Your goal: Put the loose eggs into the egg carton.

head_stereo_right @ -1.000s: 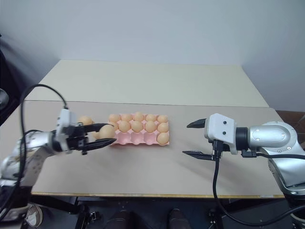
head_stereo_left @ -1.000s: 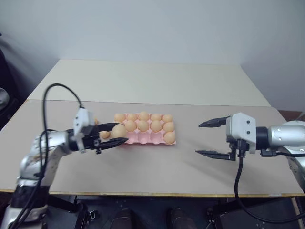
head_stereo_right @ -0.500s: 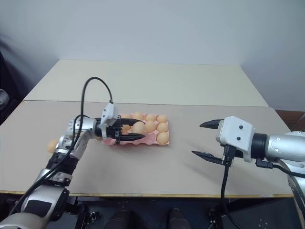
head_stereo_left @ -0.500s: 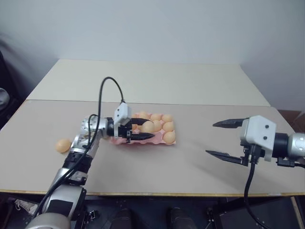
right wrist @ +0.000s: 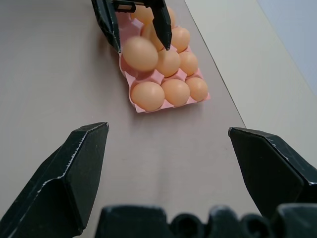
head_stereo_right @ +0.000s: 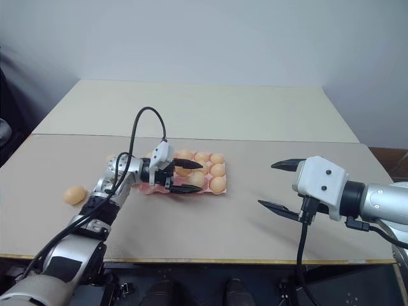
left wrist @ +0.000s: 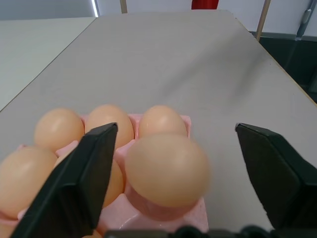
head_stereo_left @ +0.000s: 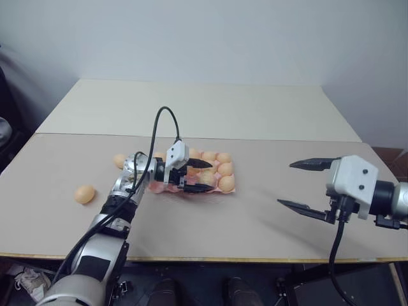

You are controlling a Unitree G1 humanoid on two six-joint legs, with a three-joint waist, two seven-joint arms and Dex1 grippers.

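Observation:
The pink egg carton lies mid-table, most cups filled with orange-brown eggs. My left gripper reaches in from the left over its front row, open wide. One egg sits free between the fingers at a front-row cup, touching neither finger and blurred. Two loose eggs lie on the table to the left: one near the front and one beside my left arm. My right gripper hovers open and empty well to the right of the carton.
The carton rests on a beige tabletop. A second, paler table adjoins it at the back. A black cable arches over my left arm.
My left gripper carried an egg to the right over the carton's front row, then opened and let it go. My right gripper drew back slightly to the right.

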